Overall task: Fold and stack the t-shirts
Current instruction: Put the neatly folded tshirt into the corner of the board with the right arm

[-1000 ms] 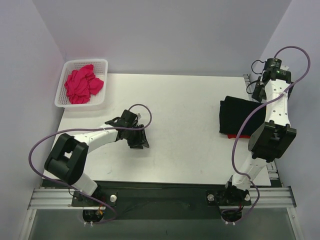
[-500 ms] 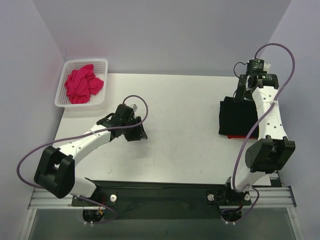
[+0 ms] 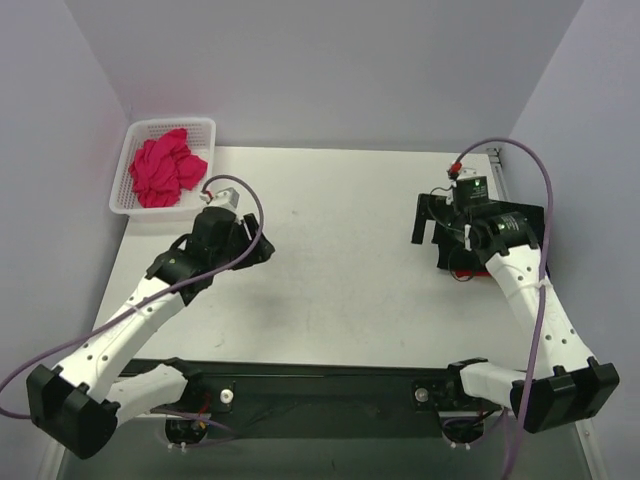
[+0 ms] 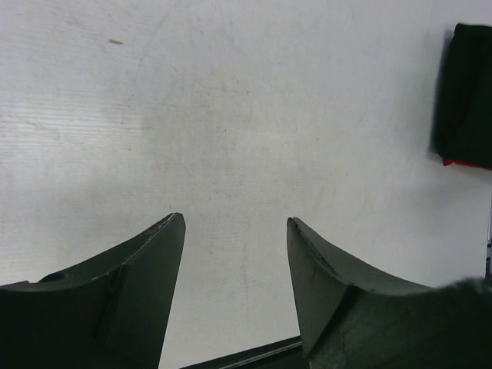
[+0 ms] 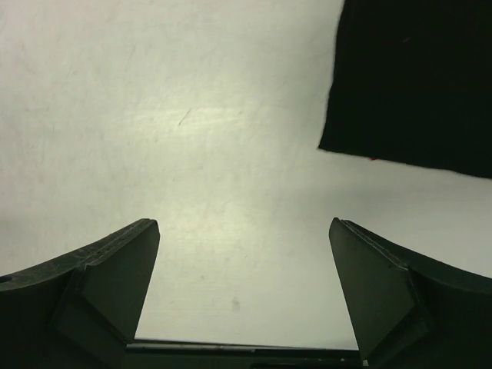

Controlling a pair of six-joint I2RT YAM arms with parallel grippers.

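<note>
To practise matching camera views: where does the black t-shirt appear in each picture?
Top external: black t-shirt on the right of the table, partly under the right arm.
Left wrist: at the right edge, upper part.
Right wrist: upper right corner.
Shared landmark: the white table it lies on.

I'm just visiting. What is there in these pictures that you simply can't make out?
- Red t-shirt: only a thin edge shows; the black t-shirt lies on it in every view.
- Black t-shirt: the right arm covers part in the top view; both wrist views cut it at the edge.
- Pink t-shirt: crumpled in the basket; its shape cannot be told.
</note>
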